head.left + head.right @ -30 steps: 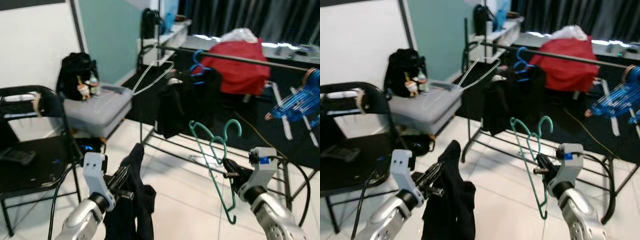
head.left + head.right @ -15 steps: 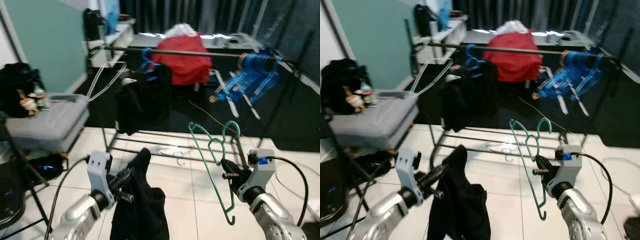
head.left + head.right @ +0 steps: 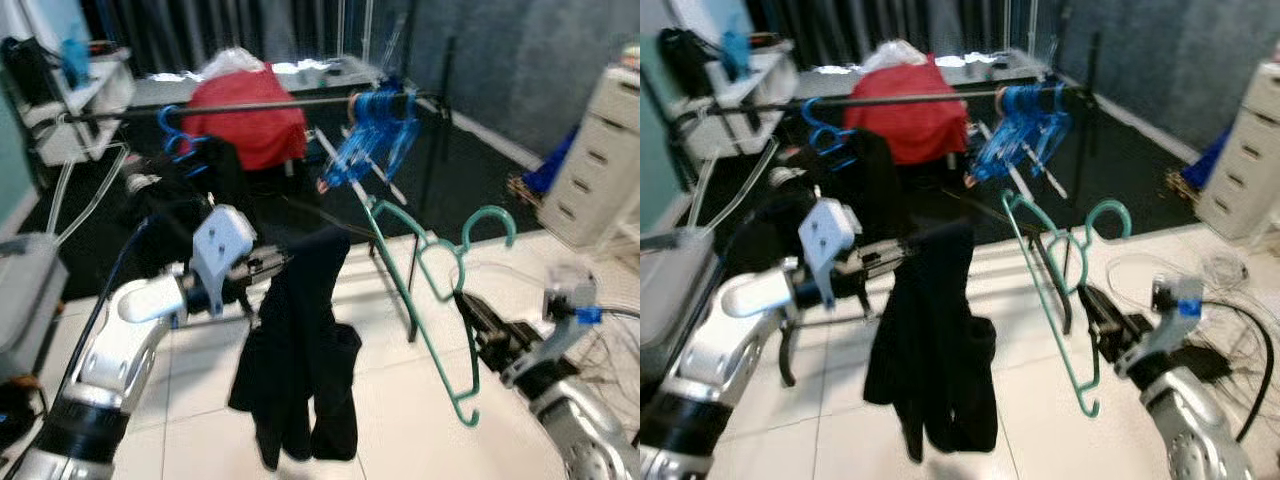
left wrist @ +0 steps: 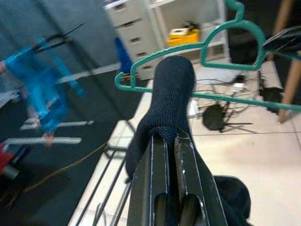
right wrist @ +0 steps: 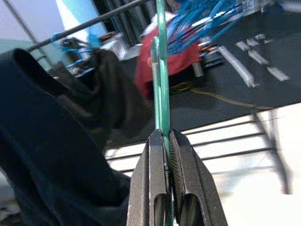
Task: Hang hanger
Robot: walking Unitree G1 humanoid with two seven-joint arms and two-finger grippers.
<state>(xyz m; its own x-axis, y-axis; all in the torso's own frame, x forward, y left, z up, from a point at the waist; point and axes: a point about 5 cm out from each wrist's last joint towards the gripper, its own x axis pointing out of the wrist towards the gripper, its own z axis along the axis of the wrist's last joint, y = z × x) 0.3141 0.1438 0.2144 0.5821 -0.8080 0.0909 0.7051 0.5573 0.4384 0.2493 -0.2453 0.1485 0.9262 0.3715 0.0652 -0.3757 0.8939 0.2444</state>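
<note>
My right gripper (image 3: 470, 312) is shut on a green plastic hanger (image 3: 432, 290), held upright with its hook (image 3: 488, 225) at the top; in the right wrist view the hanger (image 5: 161, 70) runs straight out between the fingers. My left gripper (image 3: 275, 265) is shut on a black knitted garment (image 3: 300, 360) that drapes down from the fingers toward the floor. In the left wrist view the garment (image 4: 170, 101) bulges over the fingertips with the green hanger (image 4: 211, 56) just beyond it. Behind stands a clothes rail (image 3: 250, 105).
A bunch of blue hangers (image 3: 375, 125) and a dark garment (image 3: 190, 190) hang on the rail; a red garment lies behind it. A grey case (image 3: 15, 290) is at the left, white drawers (image 3: 600, 150) at the right, cables (image 3: 1230, 290) on the tiled floor.
The camera has swung right, so the rail and blue hangers sit further left. My left gripper has risen and carried the black garment closer to the green hanger. Both grips are unchanged.
</note>
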